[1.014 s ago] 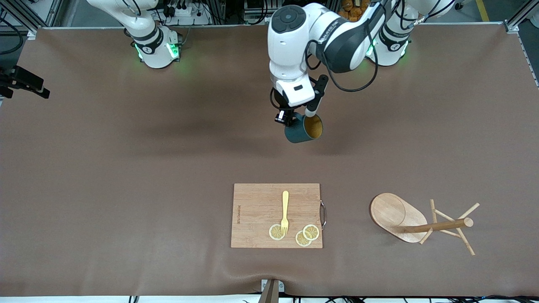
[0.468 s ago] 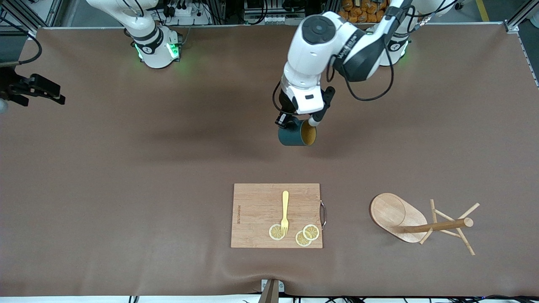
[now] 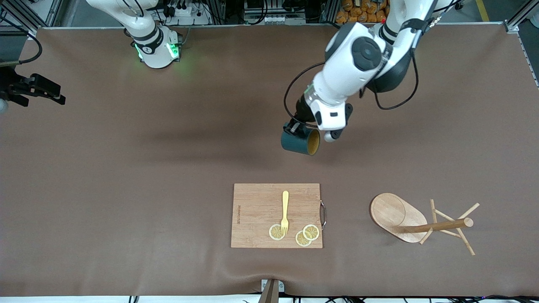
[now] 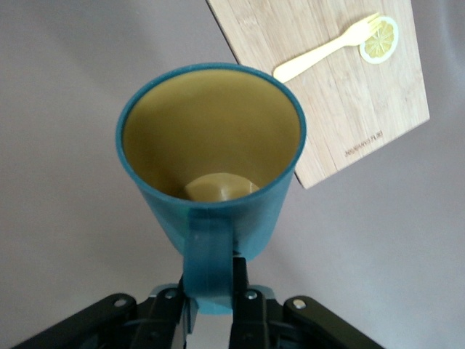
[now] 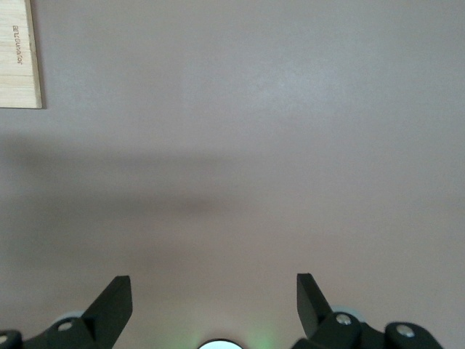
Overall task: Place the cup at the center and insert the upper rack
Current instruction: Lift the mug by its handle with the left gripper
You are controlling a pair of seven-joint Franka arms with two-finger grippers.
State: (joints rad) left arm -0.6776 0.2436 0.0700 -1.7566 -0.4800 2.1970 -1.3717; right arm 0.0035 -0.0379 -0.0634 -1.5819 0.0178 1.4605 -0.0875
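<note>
The dark teal cup [image 3: 300,142] with its mustard-yellow inside hangs tilted over the middle of the table. My left gripper [image 3: 294,129] is shut on its loop handle. In the left wrist view the cup [image 4: 211,167] opens toward the camera, and the left gripper [image 4: 208,291] clamps the handle from both sides. The upper rack [image 3: 421,225], a light wooden mug tree, stands upright toward the left arm's end of the table, nearer the front camera. My right gripper [image 3: 54,94] waits open at the right arm's end of the table; the right gripper [image 5: 214,291] holds nothing.
A wooden cutting board [image 3: 252,214] lies nearer the front camera than the cup, carrying a yellow fork [image 3: 285,212] and lemon slices [image 3: 306,235]. The board [image 4: 341,87] also shows in the left wrist view, and a corner of the board [image 5: 18,54] in the right wrist view.
The left arm has turned its gripper, and the cup has come slightly lower in the front view, still held. The right gripper edged in from the table's edge, then stopped.
</note>
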